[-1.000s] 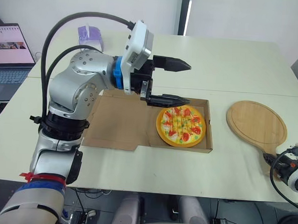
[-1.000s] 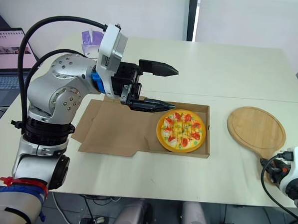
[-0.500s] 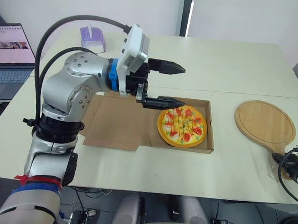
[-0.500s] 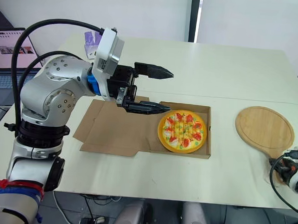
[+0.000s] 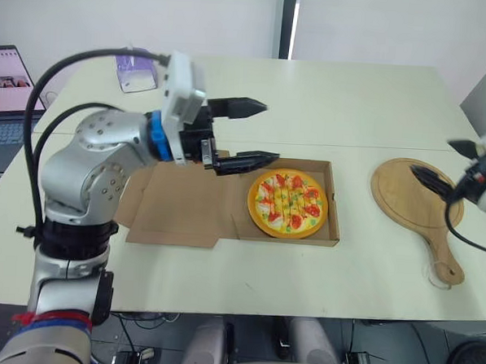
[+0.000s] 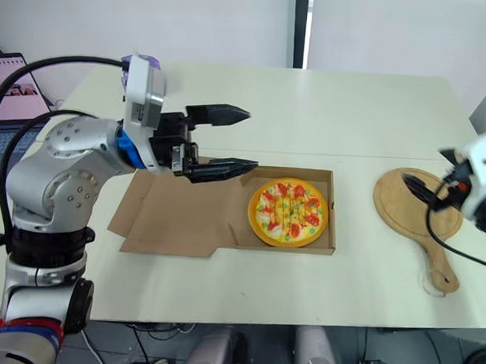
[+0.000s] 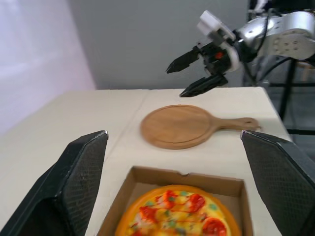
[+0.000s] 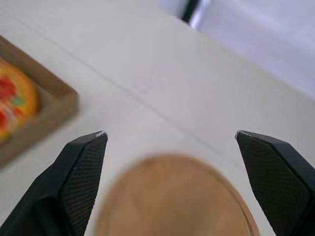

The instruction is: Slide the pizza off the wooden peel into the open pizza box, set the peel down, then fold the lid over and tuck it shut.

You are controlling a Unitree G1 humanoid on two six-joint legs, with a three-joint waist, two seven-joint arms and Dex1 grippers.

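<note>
The round yellow toy pizza [image 5: 287, 203] sits in the open brown cardboard pizza box [image 5: 184, 216] on the cream table [image 5: 361, 107]. The left pincer [image 5: 270, 132] hovers spread above the box. The right pincer [image 5: 433, 156] — spread, empty — hangs over the round wooden peel [image 5: 409, 195], which lies flat beside the box.

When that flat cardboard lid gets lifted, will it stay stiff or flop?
Probably light and bendy: the lid looks like one thin cardboard sheet with loose edge flaps. It should hinge at the crease by the box rather than slide, since the pizza weighs that down.
</note>
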